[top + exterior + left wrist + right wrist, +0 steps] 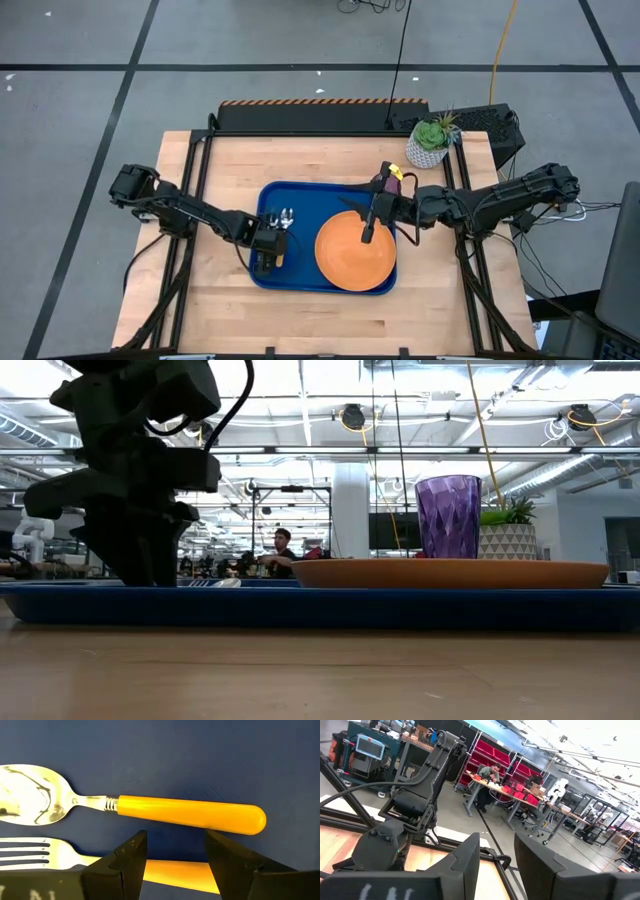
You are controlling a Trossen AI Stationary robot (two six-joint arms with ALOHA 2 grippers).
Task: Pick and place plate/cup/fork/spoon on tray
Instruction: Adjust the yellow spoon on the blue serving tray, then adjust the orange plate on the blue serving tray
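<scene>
Fork (30,854) and spoon (150,810) side by side on blue tray (300,205), left gripper (175,865) spread open over fork handle, right gripper (496,865) parted, empty, above orange plate (350,262)

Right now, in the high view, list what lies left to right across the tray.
Left end effector → fork and spoon side by side → plate → right end effector → cup.

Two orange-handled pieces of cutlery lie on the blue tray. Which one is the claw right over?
The silver-tined, orange-handled fork: the open left gripper straddles its handle. The oval-bowled, orange-handled spoon lies beside it, outside the fingers.
</scene>
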